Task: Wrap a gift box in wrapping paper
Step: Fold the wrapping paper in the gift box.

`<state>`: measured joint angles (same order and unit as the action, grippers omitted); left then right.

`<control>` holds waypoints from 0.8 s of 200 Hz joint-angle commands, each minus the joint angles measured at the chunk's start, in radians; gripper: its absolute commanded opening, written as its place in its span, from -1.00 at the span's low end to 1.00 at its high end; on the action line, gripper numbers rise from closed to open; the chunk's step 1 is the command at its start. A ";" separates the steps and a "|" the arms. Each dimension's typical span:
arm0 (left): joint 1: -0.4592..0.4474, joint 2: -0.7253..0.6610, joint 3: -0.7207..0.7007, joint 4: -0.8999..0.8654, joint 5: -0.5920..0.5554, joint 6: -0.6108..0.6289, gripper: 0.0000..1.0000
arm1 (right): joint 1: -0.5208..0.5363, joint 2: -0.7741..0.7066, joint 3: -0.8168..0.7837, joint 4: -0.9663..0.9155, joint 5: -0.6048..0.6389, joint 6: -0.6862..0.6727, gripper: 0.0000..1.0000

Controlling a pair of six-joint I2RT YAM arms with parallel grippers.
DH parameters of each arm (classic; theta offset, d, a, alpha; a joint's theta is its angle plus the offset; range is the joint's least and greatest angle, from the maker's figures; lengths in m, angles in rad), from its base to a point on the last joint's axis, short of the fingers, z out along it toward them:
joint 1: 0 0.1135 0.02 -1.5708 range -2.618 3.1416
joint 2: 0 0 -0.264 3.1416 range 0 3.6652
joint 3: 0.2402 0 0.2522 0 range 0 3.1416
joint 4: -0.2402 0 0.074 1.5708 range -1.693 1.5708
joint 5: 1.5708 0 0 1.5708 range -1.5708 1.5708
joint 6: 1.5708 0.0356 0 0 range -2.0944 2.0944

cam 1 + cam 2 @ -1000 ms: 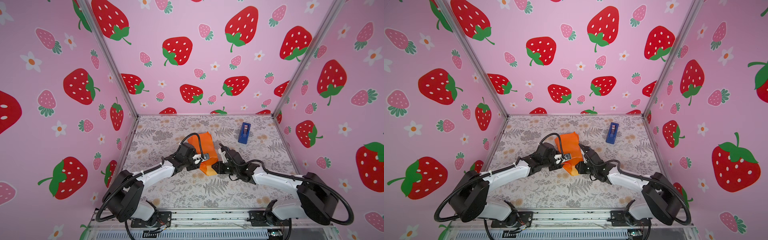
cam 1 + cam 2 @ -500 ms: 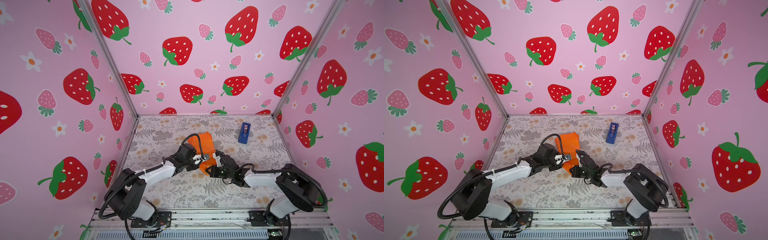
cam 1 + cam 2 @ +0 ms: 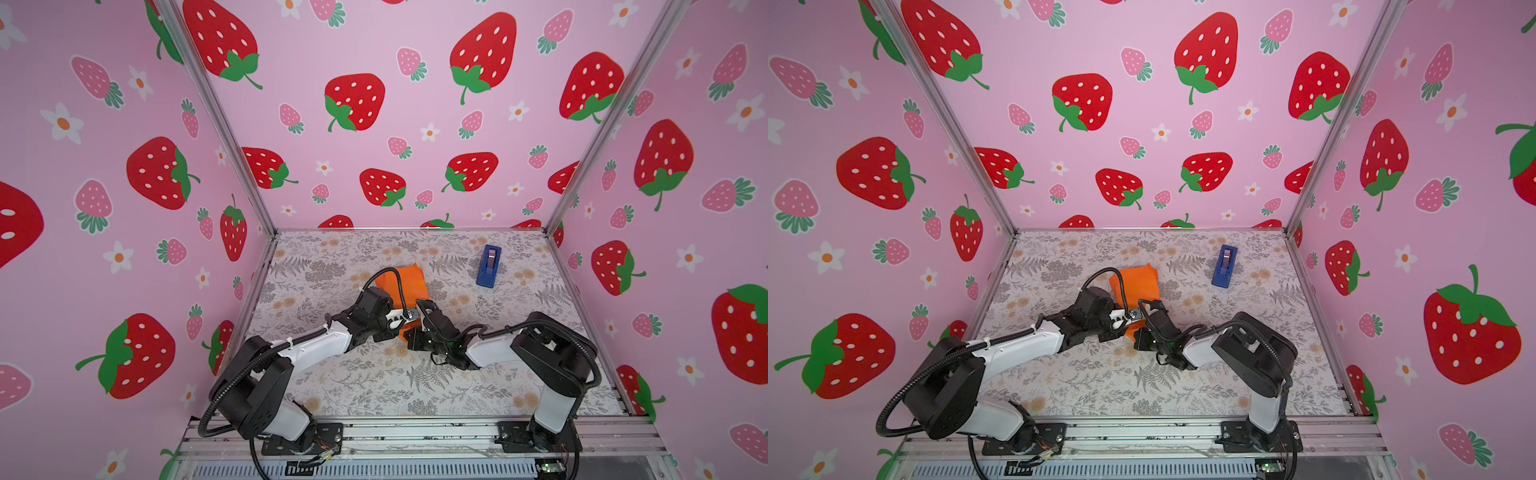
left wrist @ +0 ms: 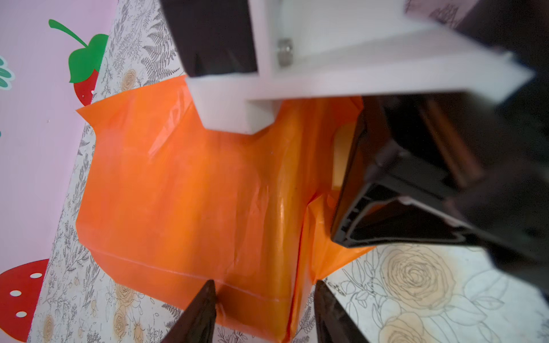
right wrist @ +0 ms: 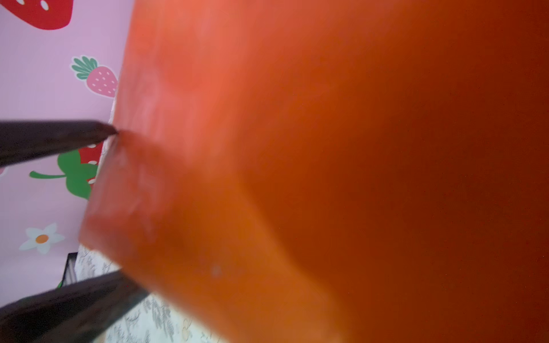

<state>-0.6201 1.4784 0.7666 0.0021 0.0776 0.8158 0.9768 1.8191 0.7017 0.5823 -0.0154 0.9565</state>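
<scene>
Looking down on a floral-patterned worktop (image 3: 340, 386) between pink strawberry-print walls (image 3: 124, 166), we find two tools reaching in from the near edge and meeting at the middle.

At the left, the left tool (image 3: 406, 319) lies low over the near end of the wrapping paper (image 3: 413, 286). This glossy orange sheet is folded into a blocky parcel at the middle of the worktop. The gift box is hidden under the paper.

In the left wrist view, the left tool's two dark fingers (image 4: 202, 314) stand apart, one on each side of the parcel's near end. Their tips are right against the orange surface, and we cannot tell whether they squeeze it or only bracket it. A pale yellow patch of the sheet's other face shows inside a fold on the side toward the right tool.

Just to the right, the right tool (image 3: 413, 336) meets the parcel's near corner, almost touching the left tool. In the right wrist view, blurred orange fills most of the picture. A flap of it lies between the dark fingers (image 5: 59, 139), whose tips vanish behind it. This tool is pressed together, pinching that flap.

Farther right and toward the back, well apart from both tools, a blue tape dispenser (image 3: 489, 266) lies on the worktop.
</scene>
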 commanded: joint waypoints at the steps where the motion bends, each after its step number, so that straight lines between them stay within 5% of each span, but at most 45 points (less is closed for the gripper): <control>1: -0.001 0.014 0.004 -0.032 -0.013 0.020 0.08 | -0.006 0.030 0.019 -0.013 0.128 -0.023 -1.00; 27: 0.000 0.011 0.001 -0.033 -0.015 0.022 0.08 | -0.016 0.034 0.009 0.001 0.193 -0.036 -1.00; 72: -0.001 0.011 0.004 -0.025 -0.009 0.022 0.08 | -0.023 0.128 0.020 0.059 0.133 -0.028 -1.00; 160: 0.001 -0.073 0.156 -0.143 -0.017 -0.077 -0.01 | -0.051 -0.232 -0.024 -0.141 0.024 -0.079 -1.00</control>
<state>-0.6182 1.4425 0.8135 -0.0685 0.0525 0.7887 0.9356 1.6543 0.7094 0.5198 0.0601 0.8776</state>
